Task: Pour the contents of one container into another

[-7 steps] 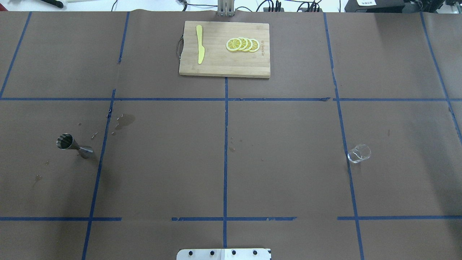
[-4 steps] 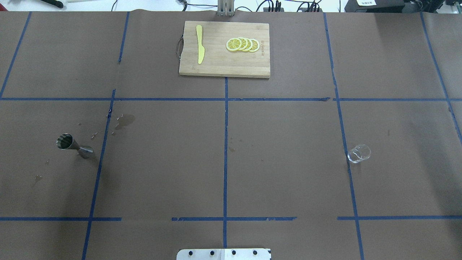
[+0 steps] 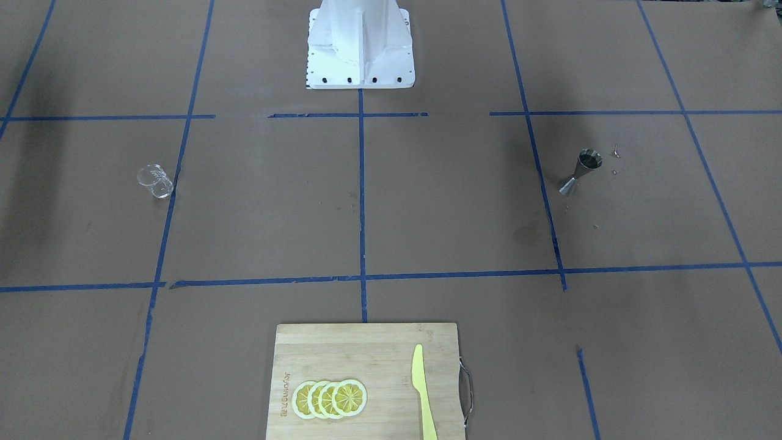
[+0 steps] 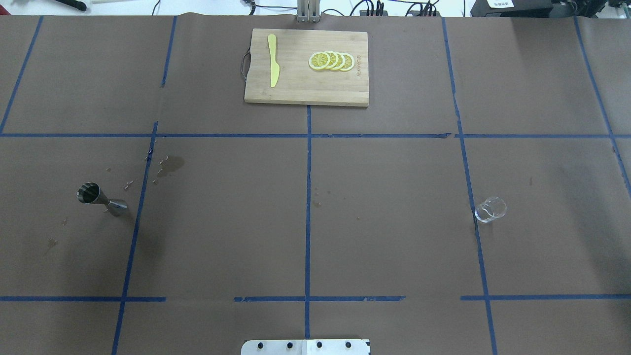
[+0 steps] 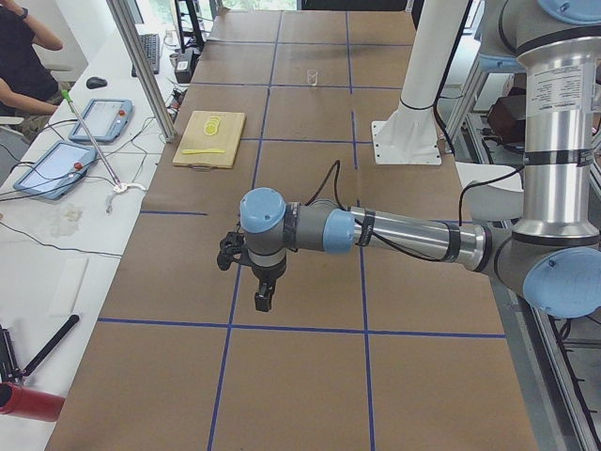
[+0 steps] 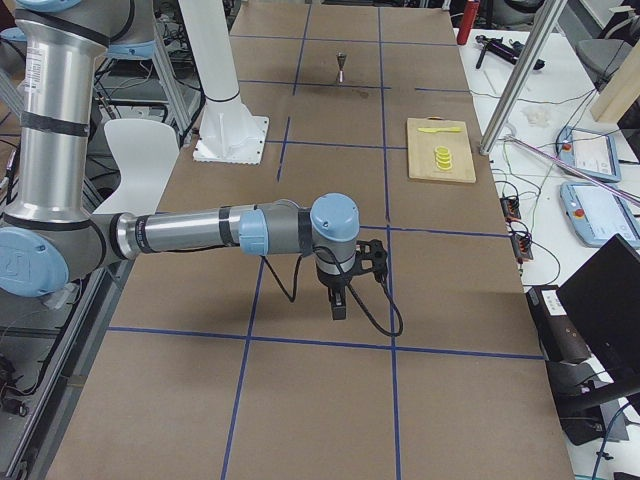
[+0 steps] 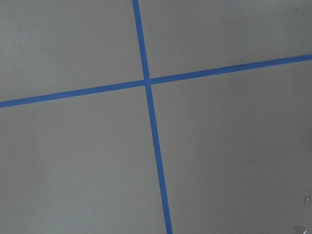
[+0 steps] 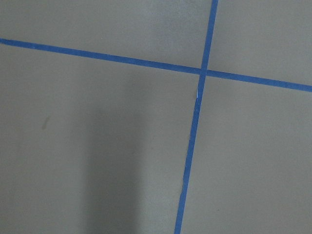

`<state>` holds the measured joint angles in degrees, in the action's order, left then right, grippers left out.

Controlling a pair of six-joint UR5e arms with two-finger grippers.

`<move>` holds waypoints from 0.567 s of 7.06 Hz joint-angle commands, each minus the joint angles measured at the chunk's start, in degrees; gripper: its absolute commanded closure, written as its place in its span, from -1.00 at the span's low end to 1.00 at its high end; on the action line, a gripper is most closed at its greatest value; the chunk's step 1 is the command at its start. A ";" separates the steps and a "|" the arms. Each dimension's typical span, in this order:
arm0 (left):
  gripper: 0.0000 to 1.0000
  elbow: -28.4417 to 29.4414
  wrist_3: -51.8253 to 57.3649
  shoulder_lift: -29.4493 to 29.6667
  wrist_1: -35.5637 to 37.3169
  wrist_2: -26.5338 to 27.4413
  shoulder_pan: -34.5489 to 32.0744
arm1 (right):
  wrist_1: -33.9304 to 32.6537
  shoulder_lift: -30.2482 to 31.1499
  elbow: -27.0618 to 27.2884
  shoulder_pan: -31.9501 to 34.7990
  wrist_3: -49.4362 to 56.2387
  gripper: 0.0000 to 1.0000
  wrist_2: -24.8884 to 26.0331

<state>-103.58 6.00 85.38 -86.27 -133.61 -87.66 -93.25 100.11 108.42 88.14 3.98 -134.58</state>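
Observation:
The small clear glass (image 4: 490, 209) stands upright on the brown paper at the table's right side, also seen as the glass (image 3: 154, 181) in the front-facing view. At the table's left the steel hourglass jigger (image 4: 101, 198) stands upright, its dark mouth up, shown again as the jigger (image 3: 580, 171). Neither arm reaches into the overhead or front-facing view. My left gripper (image 5: 264, 299) hangs pointing down over the paper in the exterior left view, and my right gripper (image 6: 339, 300) does the same in the exterior right view. I cannot tell whether either is open or shut. Both wrist views show only paper and blue tape.
A wooden cutting board (image 4: 305, 88) with lemon slices (image 4: 331, 61) and a yellow knife (image 4: 272, 60) lies at the far middle. Wet spots (image 4: 170, 165) mark the paper near the jigger. The robot's white base (image 3: 360, 43) stands at the near edge.

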 commanded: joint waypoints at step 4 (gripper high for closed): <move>-1.00 -0.40 2.70 -2.42 -4.69 -0.16 -0.15 | -1.66 0.09 1.80 -0.34 -0.11 -1.00 0.37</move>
<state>-103.84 8.66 83.36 -89.98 -133.67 -87.80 -93.89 100.23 109.74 87.79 3.83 -134.13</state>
